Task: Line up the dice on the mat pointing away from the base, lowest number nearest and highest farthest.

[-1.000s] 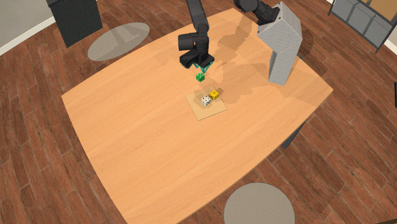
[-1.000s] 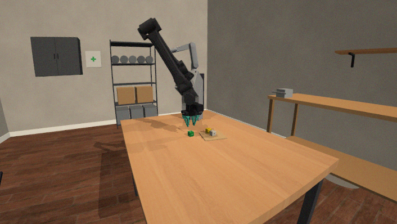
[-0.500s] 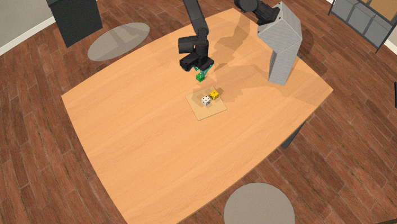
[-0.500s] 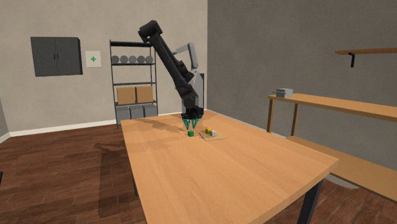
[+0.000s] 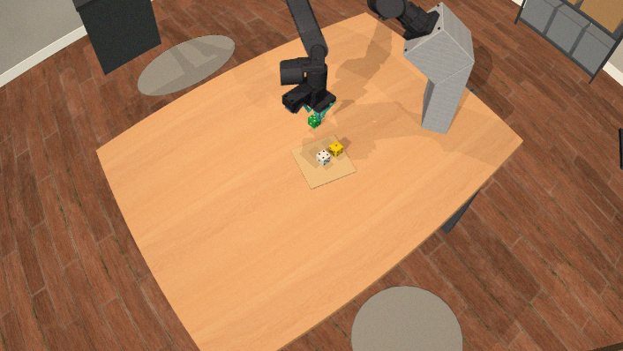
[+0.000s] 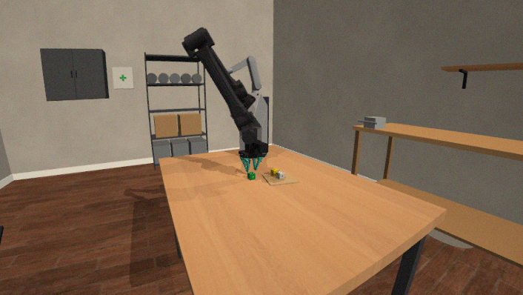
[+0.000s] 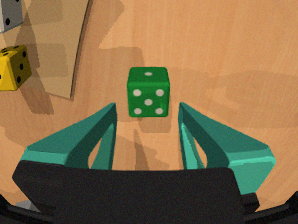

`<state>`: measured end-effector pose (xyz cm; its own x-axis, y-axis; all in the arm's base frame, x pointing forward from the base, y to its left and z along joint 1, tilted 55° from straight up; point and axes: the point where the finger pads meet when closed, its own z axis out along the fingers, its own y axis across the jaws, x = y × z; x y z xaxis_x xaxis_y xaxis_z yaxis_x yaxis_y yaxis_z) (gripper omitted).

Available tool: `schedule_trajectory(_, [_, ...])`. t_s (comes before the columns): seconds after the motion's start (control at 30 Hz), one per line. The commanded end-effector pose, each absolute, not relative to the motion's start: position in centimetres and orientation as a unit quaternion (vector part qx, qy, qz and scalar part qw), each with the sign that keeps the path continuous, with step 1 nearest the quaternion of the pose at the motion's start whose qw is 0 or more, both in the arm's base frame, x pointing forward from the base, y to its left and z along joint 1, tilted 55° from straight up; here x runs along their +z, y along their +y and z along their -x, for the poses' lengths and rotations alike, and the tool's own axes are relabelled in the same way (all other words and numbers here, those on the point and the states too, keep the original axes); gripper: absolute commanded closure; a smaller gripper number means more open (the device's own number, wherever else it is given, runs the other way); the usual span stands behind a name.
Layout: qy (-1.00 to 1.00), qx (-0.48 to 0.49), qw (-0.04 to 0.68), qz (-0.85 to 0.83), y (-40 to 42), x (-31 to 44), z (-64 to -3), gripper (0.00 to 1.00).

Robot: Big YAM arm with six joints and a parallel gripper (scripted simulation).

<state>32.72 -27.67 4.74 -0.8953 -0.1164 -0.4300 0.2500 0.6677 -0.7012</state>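
Brown wooden planks (image 5: 53,229) (image 6: 92,222) covered the floor around a pale wooden table (image 5: 229,220) (image 6: 281,226) (image 7: 225,45), and a dark metal rack (image 6: 147,93) stood against the light wall behind it. The green die (image 5: 314,121) (image 6: 251,176) (image 7: 148,95) rested on the bare wood, outside the mat (image 5: 313,178) (image 6: 279,181) (image 7: 57,55) and well apart from the other two dice. Its five faced the wrist camera most squarely, with a single pip on the adjoining face.

Above it was the gripper (image 5: 314,115) (image 6: 251,170) (image 7: 147,110), pointing downward, its teal fingers parted and nothing held between them (the gap looked wider than the die). In the wrist view, the green die appeared just ahead of the fingertips, roughly centred between them.

Flat on the table lay the tan mat, with the yellow die (image 5: 335,149) (image 6: 274,172) (image 7: 12,68) and the white die (image 5: 323,157) (image 6: 280,175) (image 7: 10,15) on it. Yellow sat near the mat's edge, one pip on top, and closer than white to the grey pedestal (image 5: 447,99) (image 6: 261,115). White was just beside it, nearer the middle of the mat (whether the two touched, I could not tell).
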Motion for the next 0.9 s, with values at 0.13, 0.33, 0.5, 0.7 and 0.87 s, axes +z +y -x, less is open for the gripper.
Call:
schedule_trajectory(0.13, [0.884,-0.408,0.226,-0.036,-27.92,4.74,-32.73,0.55])
schedule_trajectory(0.33, [0.884,-0.408,0.226,-0.036,-27.92,4.74,-32.73,0.55])
schedule_trajectory(0.5, [0.884,-0.408,0.226,-0.036,-27.92,4.74,-32.73,0.55])
schedule_trajectory(0.7, [0.884,-0.408,0.226,-0.036,-27.92,4.74,-32.73,0.55])
schedule_trajectory(0.87, [0.884,-0.408,0.226,-0.036,-27.92,4.74,-32.73,0.55])
